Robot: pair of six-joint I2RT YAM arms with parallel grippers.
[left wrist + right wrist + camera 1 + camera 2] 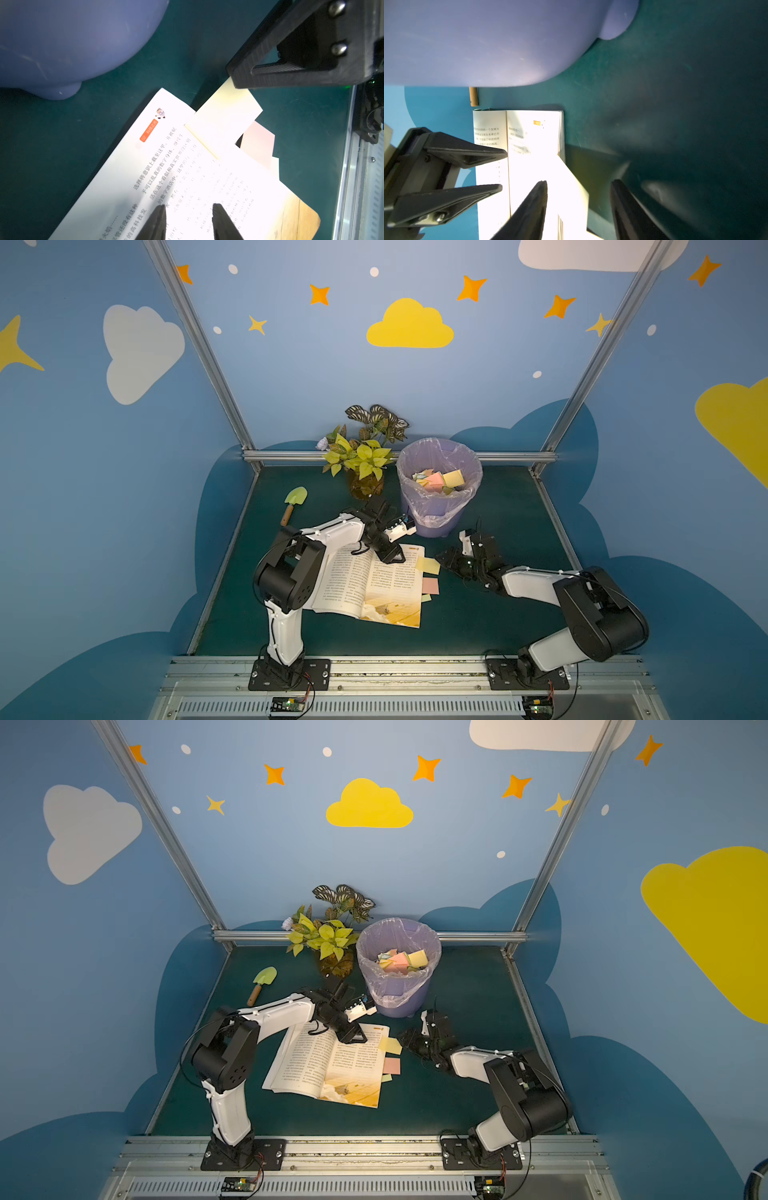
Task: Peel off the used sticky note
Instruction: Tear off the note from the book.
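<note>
Right gripper [578, 182] part-open, straddling yellow sticky note [429, 566] at outer edge of book [374, 589], nothing gripped. Left gripper [189, 205] part-open, empty, seemingly pressing book page. Risk: pinch takes page too, tearing it; book lifts.

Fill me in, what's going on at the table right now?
The left pincer sits low over the open book, jaws apart, apparently steadying it. The right pincer has its jaws open on either side of the yellow note stuck at the book's edge, not yet closed on it. That note is unpeeled. A pink note sits beside it, and the bin behind holds discarded notes.
</note>
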